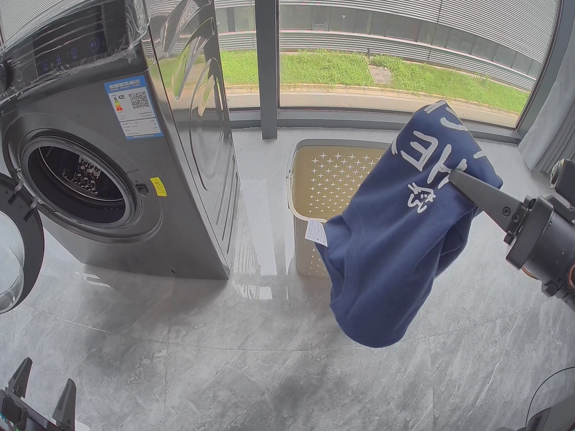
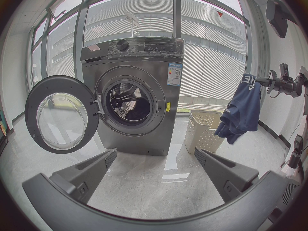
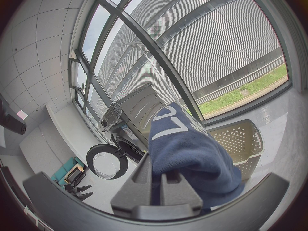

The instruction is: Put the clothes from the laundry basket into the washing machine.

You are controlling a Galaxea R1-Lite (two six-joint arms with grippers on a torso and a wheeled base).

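Shirt (image 1: 398, 234) hangs pinched in the closed right claw (image 1: 456, 176), high beside the basket (image 1: 296, 169), clear of its rim for carrying; washing machine (image 1: 179, 169) door (image 2: 61, 113) stands wide for loading; left claw (image 2: 154, 152) sits low, spread, empty.

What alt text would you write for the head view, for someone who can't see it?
The right gripper holds a blue shirt in the air, just beside a cream basket. On the left stands a grey washer with its round door swung open; the open left gripper sits low, nearest the camera.
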